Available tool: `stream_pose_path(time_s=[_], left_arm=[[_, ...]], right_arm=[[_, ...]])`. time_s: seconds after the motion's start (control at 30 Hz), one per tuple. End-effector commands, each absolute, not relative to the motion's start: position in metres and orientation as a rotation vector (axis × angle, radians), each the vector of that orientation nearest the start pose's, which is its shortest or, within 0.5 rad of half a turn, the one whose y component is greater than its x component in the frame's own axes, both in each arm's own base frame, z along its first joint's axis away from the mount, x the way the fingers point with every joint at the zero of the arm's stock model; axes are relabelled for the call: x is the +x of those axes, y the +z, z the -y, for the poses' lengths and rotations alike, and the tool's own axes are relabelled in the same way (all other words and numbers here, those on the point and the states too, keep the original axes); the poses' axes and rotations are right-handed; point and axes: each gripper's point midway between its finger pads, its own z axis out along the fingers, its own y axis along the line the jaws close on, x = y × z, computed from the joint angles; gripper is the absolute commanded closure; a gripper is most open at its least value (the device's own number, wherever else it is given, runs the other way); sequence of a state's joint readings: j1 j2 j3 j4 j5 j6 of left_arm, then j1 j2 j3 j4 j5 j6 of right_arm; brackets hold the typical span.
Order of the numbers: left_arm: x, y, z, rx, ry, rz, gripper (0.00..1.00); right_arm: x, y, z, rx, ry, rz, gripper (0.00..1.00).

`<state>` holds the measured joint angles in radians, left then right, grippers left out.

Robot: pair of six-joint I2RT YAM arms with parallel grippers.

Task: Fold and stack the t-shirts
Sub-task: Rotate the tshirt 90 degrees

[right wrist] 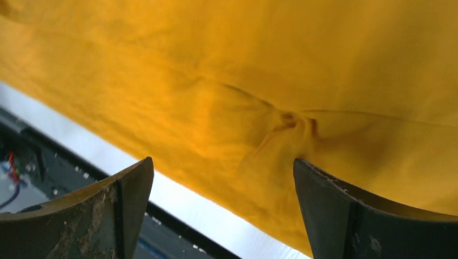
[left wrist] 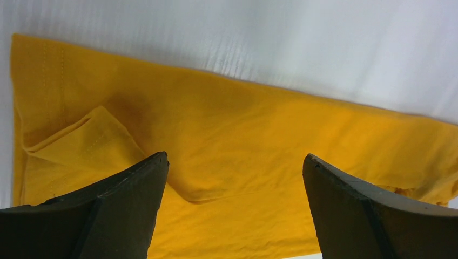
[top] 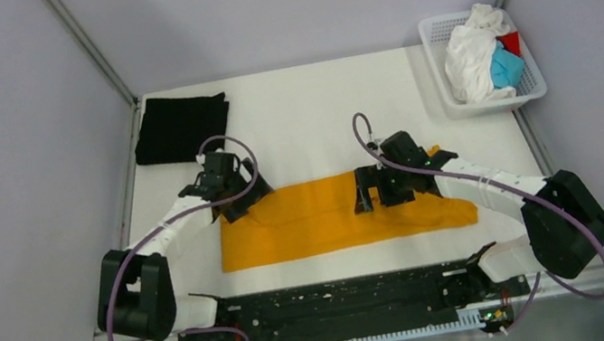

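Orange-yellow shirt (top: 333, 216) lying mid-table, half-folded into strip; left gripper (left wrist: 235, 162), right gripper (right wrist: 224, 164) hovering above, jaws spread, holding nothing. Black shirt (top: 180, 127) sitting folded far-left. White shirt (top: 469, 62), blue shirt (top: 504, 67), red shirt (top: 510, 41) waiting in basket (top: 533, 90).

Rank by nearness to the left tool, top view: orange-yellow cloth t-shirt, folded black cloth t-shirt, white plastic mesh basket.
1. Orange-yellow cloth t-shirt, under the left tool.
2. Folded black cloth t-shirt, far-left corner.
3. White plastic mesh basket, far-right corner.
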<state>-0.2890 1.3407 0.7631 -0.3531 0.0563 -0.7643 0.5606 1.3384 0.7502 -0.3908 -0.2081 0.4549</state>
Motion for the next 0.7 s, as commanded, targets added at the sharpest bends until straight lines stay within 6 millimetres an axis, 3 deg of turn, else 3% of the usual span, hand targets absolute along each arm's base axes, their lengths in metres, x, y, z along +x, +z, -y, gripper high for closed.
stream_pose_path(time_s=[0.0,0.1,0.2,0.37,0.5,0.67], left_arm=[[0.300,0.070,0.123,-0.579,-0.436,-2.515,0.01],[0.284,0.057,0.105,-0.626,-0.308,-2.553,0.01],[0.266,0.048,0.089,-0.679,-0.187,-2.593,0.01],[0.235,0.036,0.062,-0.765,0.018,-2.650,0.01],[0.213,0.043,0.042,-0.836,0.160,-2.643,0.01],[0.201,0.067,0.037,-0.859,0.148,-2.612,0.01]], right_arm=[[0.196,0.075,-0.234,-0.424,0.945,-2.612,0.01],[0.190,0.073,-0.223,-0.418,0.896,-2.629,0.01],[0.206,0.071,-0.205,-0.319,0.721,-2.630,0.01],[0.236,0.079,-0.175,-0.024,0.631,-2.599,0.01],[0.255,0.077,-0.140,0.170,0.538,-2.560,0.01],[0.258,0.065,-0.127,0.279,0.495,-2.587,0.01]])
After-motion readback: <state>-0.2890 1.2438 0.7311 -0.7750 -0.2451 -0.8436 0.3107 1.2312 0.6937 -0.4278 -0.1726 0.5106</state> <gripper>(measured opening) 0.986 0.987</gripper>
